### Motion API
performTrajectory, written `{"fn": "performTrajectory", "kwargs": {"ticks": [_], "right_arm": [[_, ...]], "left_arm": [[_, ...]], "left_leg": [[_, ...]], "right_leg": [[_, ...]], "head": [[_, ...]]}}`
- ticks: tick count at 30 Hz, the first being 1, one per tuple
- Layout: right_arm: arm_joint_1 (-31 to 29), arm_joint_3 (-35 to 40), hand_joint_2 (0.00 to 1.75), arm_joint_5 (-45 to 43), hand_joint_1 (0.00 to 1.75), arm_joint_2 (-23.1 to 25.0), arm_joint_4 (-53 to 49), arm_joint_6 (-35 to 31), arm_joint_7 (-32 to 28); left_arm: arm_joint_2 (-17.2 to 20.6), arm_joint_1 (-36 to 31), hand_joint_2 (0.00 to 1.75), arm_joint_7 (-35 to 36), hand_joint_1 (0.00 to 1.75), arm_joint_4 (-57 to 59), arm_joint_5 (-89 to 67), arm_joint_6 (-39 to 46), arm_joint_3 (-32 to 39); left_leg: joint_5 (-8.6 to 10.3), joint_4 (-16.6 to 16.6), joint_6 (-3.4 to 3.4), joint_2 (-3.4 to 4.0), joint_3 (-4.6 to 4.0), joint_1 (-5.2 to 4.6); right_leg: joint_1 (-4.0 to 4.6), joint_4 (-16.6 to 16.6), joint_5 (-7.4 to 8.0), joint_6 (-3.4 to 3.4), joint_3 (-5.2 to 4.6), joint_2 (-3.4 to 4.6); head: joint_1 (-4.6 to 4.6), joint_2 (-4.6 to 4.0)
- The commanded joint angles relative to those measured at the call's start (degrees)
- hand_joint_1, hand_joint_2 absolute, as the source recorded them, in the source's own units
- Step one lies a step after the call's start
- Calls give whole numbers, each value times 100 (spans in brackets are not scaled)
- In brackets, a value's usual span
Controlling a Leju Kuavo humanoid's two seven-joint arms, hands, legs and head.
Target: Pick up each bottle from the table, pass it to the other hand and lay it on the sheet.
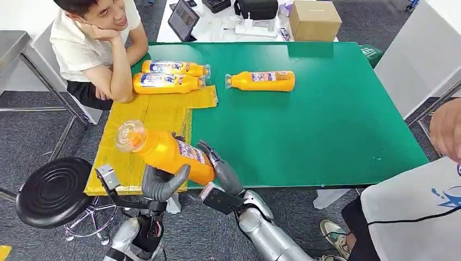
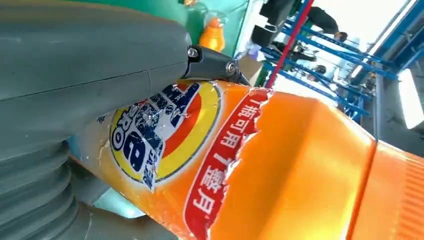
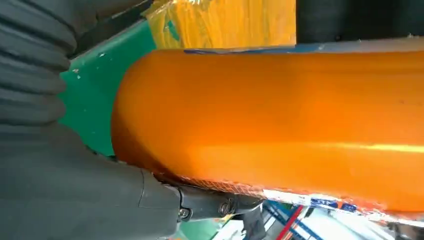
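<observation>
**Midway: one orange bottle between both hands**

Here the orange detergent bottle (image 1: 171, 152) is lifted clear of the table, tilted with its clear cap up and to the robot's left, over the near edge of the yellow sheet (image 1: 155, 117). The left hand (image 1: 163, 184) cups it from below, thumb curled up against the body; in the left wrist view that thumb lies pressed across the torn label. The right hand (image 1: 220, 168) closes on the bottle's base end, its dark fingers (image 1: 209, 151) wrapped over the top of it, and the right wrist view shows the thumb tight against the orange plastic. Both hands are gripping the same bottle.

Two more orange bottles (image 1: 168, 76) lie side by side on the far part of the sheet, caps pointing right. A fourth bottle (image 1: 261, 80) lies on the green table (image 1: 326, 119), just right of the sheet, cap toward it.

A person (image 1: 98, 43) sits at the far left corner, elbow resting on the sheet's edge. A black stool (image 1: 54, 190) stands to the left of the table, and a cardboard box (image 1: 314, 20) sits beyond it.
</observation>
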Motion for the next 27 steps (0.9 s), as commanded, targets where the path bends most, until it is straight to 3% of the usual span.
{"fn": "performTrajectory", "kwargs": {"ticks": [1, 3, 5, 7, 9, 12, 17, 22, 23, 26, 27], "right_arm": [[63, 234, 0, -41, 0, -120, 249, -112, -179], [331, 35, 0, -205, 0, -190, 56, -248, -269], [871, -73, 0, -425, 0, -458, -678, -337, -269], [1576, -585, 0, -479, 0, -664, -1325, -867, -240], [1924, -828, 0, -469, 0, -776, -1697, -900, -213], [1960, -912, 0, -497, 0, -747, -1744, -934, -176], [2590, -1268, 0, -574, 0, -842, -2498, -1240, -62], [2629, -1353, 0, -618, 0, -785, -2380, -1253, -4], [2608, -1345, 0, -629, 0, -771, -2325, -1255, -19], [2549, -1251, 0, -672, 0, -734, -2274, -1319, -90], [2539, -1221, 0, -668, 0, -724, -2298, -1339, -88]], "left_arm": [[66, -304, 175, -77, 175, -3, -56, -44, 36], [109, -223, 175, -198, 175, -129, -191, 66, 114], [226, -15, 175, -293, 175, -388, -367, 165, 230], [340, 289, 175, -436, 175, -761, -870, 575, 504], [379, 467, 175, -428, 175, -971, -966, 616, 699], [368, 478, 175, -401, 175, -976, -994, 651, 740], [336, 703, 175, -377, 175, -1266, -1256, 962, 1097], [249, 650, 175, -215, 175, -1085, -1226, 1010, 1181], [270, 610, 175, -216, 175, -1015, -1449, 1186, 1157], [452, 78, 175, 45, 175, 49, -4573, 3402, 766], [439, -48, 175, 41, 175, 354, -4837, 3540, 738]], "left_leg": [[-5, -3, -10, -3, 20, 7], [-3, -4, -8, -8, 15, 7], [-2, -8, -7, -14, 17, 7], [-5, -10, -8, -15, 23, 6], [-9, -14, -9, -15, 31, 6], [-19, -4, -9, -6, 24, 5], [-15, -4, -10, -3, -2, 3], [-21, -5, -12, 5, 12, 5], [-23, -4, -14, 4, 17, 5], [-10, -9, -10, -6, 1, 2], [-7, -10, -9, -13, 1, 1]], "right_leg": [[8, -3, -7, -12, 22, -7], [7, -5, -5, -10, 18, -12], [8, -11, -6, -8, 22, -18], [7, -12, -10, -9, 28, -19], [7, -16, -15, -11, 36, -20], [6, -4, -20, -13, 29, -9], [3, -4, -14, -12, -2, -10], [6, -7, -16, -15, 11, -2], [7, -7, -18, -16, 17, -3], [3, -9, -9, -11, 1, -11], [1, -10, -9, -10, 1, -18]], "head": [[0, 0], [0, 0], [0, 0], [0, 0], [0, 0], [0, 0], [0, 0], [0, 0], [0, 0], [-2, 0], [0, 0]]}}
